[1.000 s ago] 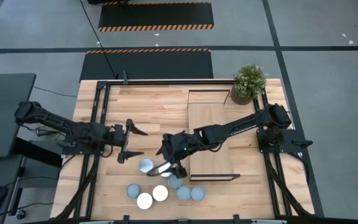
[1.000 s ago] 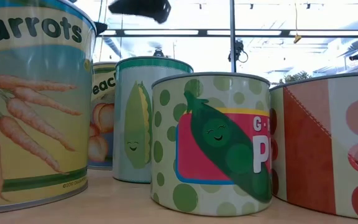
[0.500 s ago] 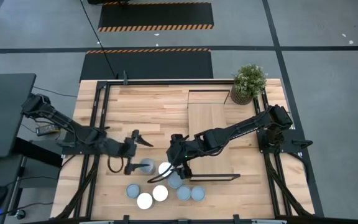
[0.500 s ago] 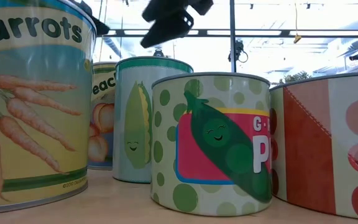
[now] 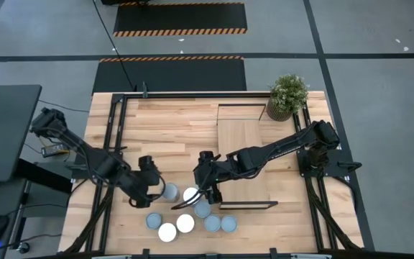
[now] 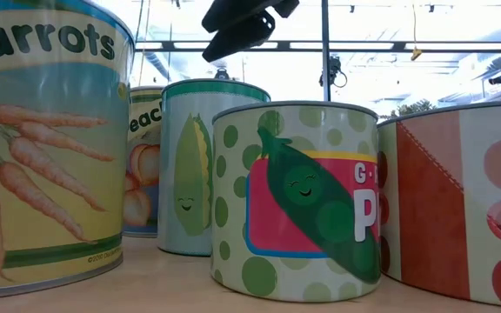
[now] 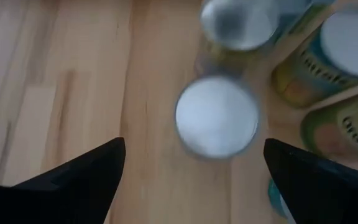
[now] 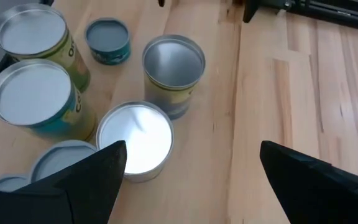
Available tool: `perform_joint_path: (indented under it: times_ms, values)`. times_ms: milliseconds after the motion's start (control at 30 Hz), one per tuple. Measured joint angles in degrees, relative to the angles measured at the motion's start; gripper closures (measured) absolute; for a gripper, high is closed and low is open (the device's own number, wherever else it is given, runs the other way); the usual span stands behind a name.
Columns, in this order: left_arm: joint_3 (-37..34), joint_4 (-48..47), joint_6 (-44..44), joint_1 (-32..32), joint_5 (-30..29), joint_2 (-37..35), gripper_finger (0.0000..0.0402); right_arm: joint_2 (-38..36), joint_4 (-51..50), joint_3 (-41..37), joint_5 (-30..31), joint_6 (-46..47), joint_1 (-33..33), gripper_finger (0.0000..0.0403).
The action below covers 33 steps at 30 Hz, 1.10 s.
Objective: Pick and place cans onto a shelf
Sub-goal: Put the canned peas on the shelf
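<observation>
Nearest you, at the table's front edge, the cans sit in a loose cluster; in the low view you can read them as a carrots can, a corn can, a peas can and a tomato can, with a peach can partly hidden behind. From above you can count about seven pale tops, the front row untouched.

Just behind that row, your left gripper hangs above the can at the cluster's left rear, fingers spread wide with that can's white lid centred between them in the left wrist view. It grips nothing yet.

Your right gripper hovers beside the neighbouring can, jaws also wide open and empty; its wrist view shows that white lid just ahead.

Farther back, the shelf carries no cans, and the potted plant stands at its far end. So you should judge the task barely begun: every can remains to be moved.
</observation>
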Motion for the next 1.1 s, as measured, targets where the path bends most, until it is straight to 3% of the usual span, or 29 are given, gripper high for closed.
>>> perform_joint_path:
  times_ms: [267, 467, 700, 1100]
  values:
    - [0.0, -4.5, -10.1, -3.0, 1.2, 3.4, 0.0012, 0.0, 0.0, 0.0, 0.0, -0.4, -1.1, 0.0025]
    - [-3.6, -0.4, -12.6, -3.1, 2.1, 7.2, 0.0012, 0.0, -0.1, 0.0, 0.0, -0.9, -1.4, 0.0025]
    - [-4.8, 10.6, -11.3, -2.5, 4.8, 10.8, 0.0012, 0.0, 0.0, 0.0, 0.0, -1.9, -1.4, 0.0025]
    - [-4.8, 11.1, -9.1, 4.1, -2.8, 17.8, 0.0012, 0.0, -0.1, 0.0, 0.0, -2.0, -1.4, 0.0025]
